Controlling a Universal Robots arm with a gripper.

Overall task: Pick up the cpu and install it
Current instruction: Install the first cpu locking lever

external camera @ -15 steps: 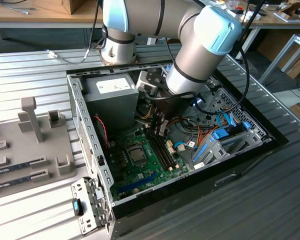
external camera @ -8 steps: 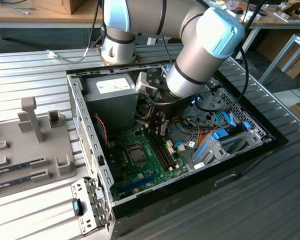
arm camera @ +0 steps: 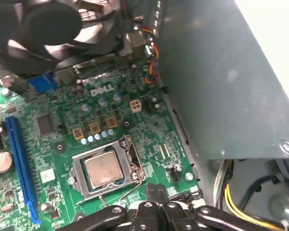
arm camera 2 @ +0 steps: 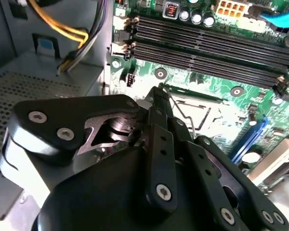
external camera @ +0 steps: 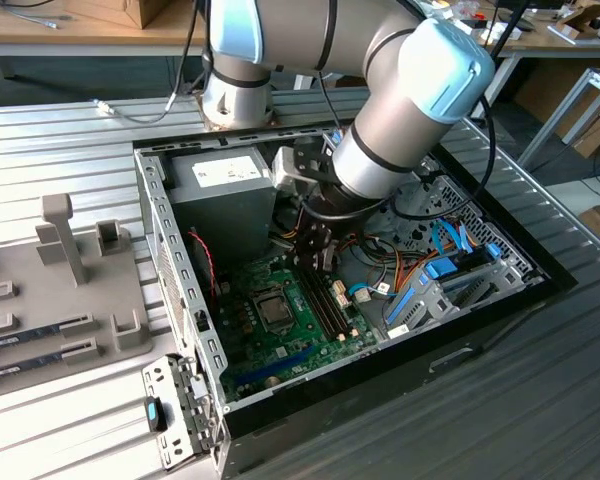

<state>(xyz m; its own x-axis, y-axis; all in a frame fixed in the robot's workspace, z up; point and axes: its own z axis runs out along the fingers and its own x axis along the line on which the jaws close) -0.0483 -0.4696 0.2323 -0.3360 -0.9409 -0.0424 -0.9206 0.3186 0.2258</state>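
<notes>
**CPU seated in socket; end effector closed and empty above the board**

Ribbed metal surface point(external camera: 70, 140), grey, carrying an open computer case point(external camera: 165, 260) laid on its side, with a grey fixture tray point(external camera: 40, 300) on the exterior view's left.

Item 1, the cpu point(arm camera: 102, 170): silvery square top, lying flat inside the socket frame point(arm camera: 82, 180) on the green motherboard point(arm camera: 53, 159). In the exterior view it shows as a dark-framed square point(external camera: 274, 309) near the board's middle. Judged placed; the frame's wire lever point(arm camera 2: 180, 111) appears raised in the second wrist view, so latching looks undone, though this is not certain.

Item 2, the end effector point(arm camera: 156, 192): black linkage fingers point(arm camera 2: 160, 98) drawn together at the tips, nothing between them. It hangs just beside the socket, above the board, apart from the chip.

Item 3, case contents: power supply point(external camera: 220, 175) at the far end; motherboard on the floor; four long memory slots point(arm camera 2: 207, 43) beside the socket; a blue expansion slot point(arm camera: 19, 168); a black fan point(arm camera: 48, 29); orange, blue and yellow cable bundles point(external camera: 420, 265); blue-tabbed drive bays point(external camera: 450, 285) on the exterior view's right.

Item 4, fixture tray: upright posts and narrow slots, two holding long dark sticks point(external camera: 30, 335).
</notes>
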